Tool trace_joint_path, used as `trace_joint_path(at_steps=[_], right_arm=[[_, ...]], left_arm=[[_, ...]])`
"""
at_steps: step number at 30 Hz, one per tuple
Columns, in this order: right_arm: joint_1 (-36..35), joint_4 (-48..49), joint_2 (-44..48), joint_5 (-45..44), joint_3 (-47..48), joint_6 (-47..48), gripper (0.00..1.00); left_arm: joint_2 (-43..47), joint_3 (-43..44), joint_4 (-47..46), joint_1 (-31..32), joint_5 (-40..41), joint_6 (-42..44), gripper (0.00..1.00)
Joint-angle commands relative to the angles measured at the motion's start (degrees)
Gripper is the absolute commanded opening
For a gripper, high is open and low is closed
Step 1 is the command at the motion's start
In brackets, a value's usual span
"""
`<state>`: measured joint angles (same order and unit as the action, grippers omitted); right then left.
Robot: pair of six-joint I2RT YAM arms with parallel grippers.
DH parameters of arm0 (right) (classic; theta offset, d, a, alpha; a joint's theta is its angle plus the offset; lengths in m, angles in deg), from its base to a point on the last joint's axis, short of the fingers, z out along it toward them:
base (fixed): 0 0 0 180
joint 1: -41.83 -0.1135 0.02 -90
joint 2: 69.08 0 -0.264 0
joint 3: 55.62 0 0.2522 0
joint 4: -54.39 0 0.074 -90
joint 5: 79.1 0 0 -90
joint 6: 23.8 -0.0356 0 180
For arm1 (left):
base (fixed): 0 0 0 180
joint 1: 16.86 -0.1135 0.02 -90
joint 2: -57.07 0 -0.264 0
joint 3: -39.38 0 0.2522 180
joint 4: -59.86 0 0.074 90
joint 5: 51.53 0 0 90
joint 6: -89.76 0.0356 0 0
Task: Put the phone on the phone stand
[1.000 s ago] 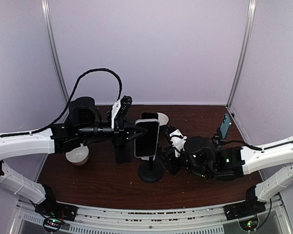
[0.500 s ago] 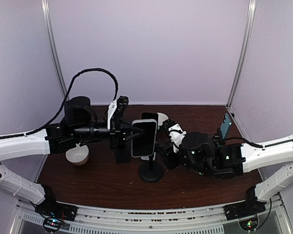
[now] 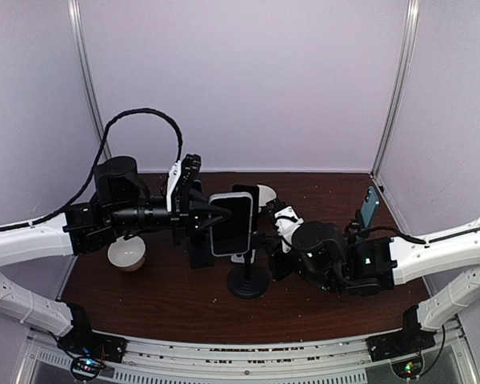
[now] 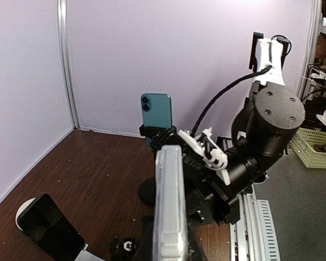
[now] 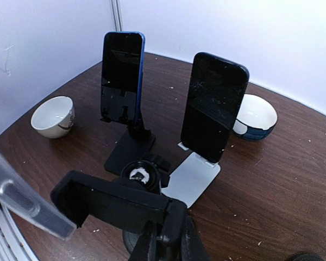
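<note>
The phone (image 3: pixel 230 224), light-edged with a dark screen, hangs upright in the air just left of and above the phone stand (image 3: pixel 248 282), a black post on a round base. My left gripper (image 3: pixel 212 220) is shut on the phone's left side. In the left wrist view the phone (image 4: pixel 168 206) shows edge-on, rising from the jaws of that same left gripper (image 4: pixel 168 247). My right gripper (image 5: pixel 165 239) is shut on one end of the stand's empty black clamp (image 5: pixel 114 201). The phone's edge (image 5: pixel 16 196) shows at the lower left of the right wrist view.
Behind the stand, a blue phone (image 5: pixel 122 76) sits on a black stand and a black phone (image 5: pixel 214 114) on a white stand. A white bowl (image 3: pixel 127 254) is at the left, a blue-and-white bowl (image 5: pixel 255 117) at the back. A teal phone (image 3: pixel 370 206) stands at the far right.
My left arm has drawn back to the left, carrying the phone slightly off the stand. The right gripper has stayed at the stand's clamp.
</note>
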<state>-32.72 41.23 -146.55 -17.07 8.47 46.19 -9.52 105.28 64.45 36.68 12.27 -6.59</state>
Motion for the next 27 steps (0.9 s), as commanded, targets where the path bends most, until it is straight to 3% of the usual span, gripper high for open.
trace_joint_path(at_steps=[1, 5, 14, 20, 21, 24, 27], right_arm=[[-0.29, -1.03, 0.10, -1.12, 0.97, 1.01, 0.05], [-0.43, -0.15, -0.62, -0.21, 0.90, -0.33, 0.02], [-0.67, 0.78, -0.81, -1.49, 0.50, -2.87, 0.00], [-0.66, 1.88, -0.51, -0.88, -0.02, -3.02, 0.00], [-0.65, 2.00, -0.45, -1.00, -0.18, -2.98, 0.00], [-0.68, 1.52, -0.27, -1.45, -0.49, -3.12, 0.00], [-0.62, 1.34, 0.03, -1.58, -0.57, -2.60, 0.00]], left_arm=[[-1.11, -0.26, -12.03, 0.22, 0.87, -1.94, 0.00], [-4.54, -3.21, -26.15, 1.73, 3.50, -4.94, 0.00], [-9.17, -9.08, -45.33, 4.51, 17.89, -7.93, 0.00], [-12.79, -13.81, -63.24, 4.65, 19.18, -8.24, 0.00], [-12.33, -13.79, -64.29, 4.57, 19.41, -8.09, 0.00], [-7.97, -11.10, -54.69, 4.56, 18.57, -5.98, 0.00], [-3.39, -13.59, -53.63, 4.58, 18.68, -5.38, 0.00]])
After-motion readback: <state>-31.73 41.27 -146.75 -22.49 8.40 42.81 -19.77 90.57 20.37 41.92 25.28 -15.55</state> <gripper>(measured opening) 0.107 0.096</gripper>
